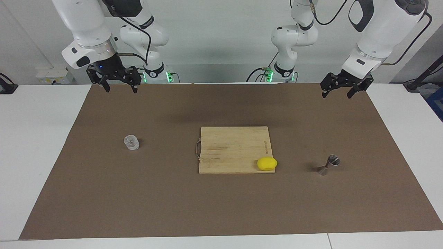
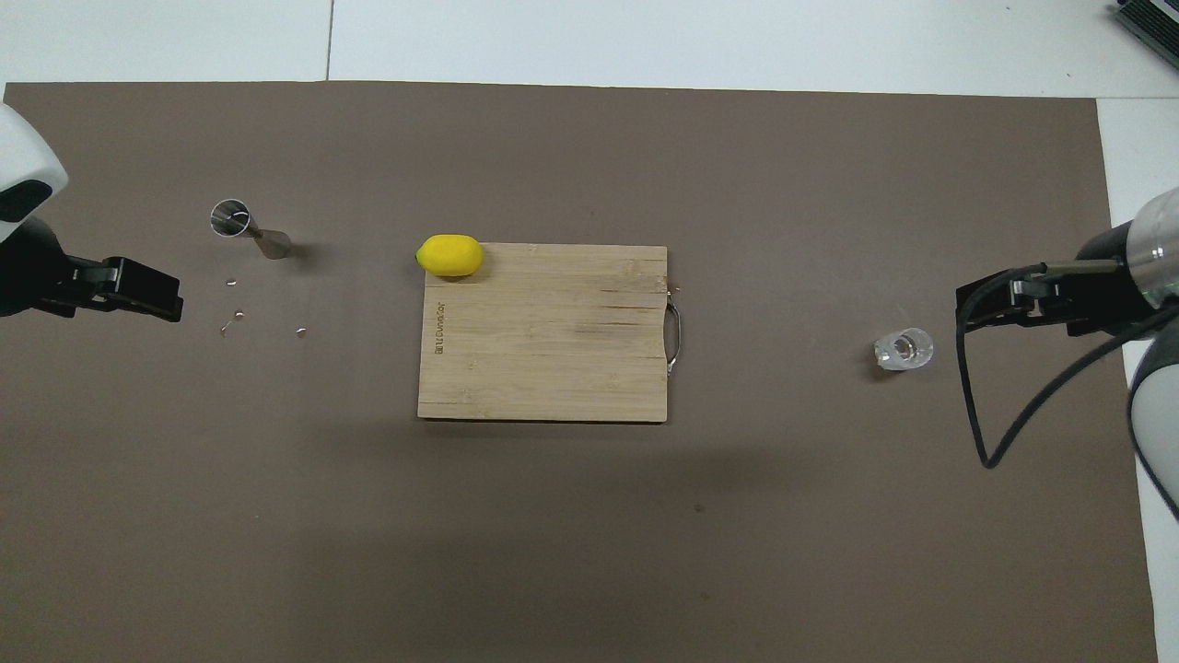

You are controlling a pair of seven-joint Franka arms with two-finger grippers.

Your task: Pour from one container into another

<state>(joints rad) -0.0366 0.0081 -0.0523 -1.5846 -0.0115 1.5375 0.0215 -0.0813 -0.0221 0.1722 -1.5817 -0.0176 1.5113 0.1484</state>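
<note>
The clear glass cup (image 1: 131,142) stands upright on the brown mat toward the right arm's end; it also shows in the overhead view (image 2: 904,349). The steel hourglass jigger (image 1: 328,165) stands upright on the mat toward the left arm's end, and shows in the overhead view (image 2: 249,230). My right gripper (image 1: 120,89) hangs open and empty, raised over the mat at the cup's end, apart from the cup; it also shows in the overhead view (image 2: 978,307). My left gripper (image 1: 337,94) hangs open and empty, raised over the mat at the jigger's end (image 2: 152,293).
A wooden cutting board (image 1: 232,147) with a metal handle lies at the mat's middle. A yellow lemon (image 1: 267,163) rests on its corner toward the jigger. A few small droplets (image 2: 232,285) lie on the mat (image 1: 221,207) next to the jigger.
</note>
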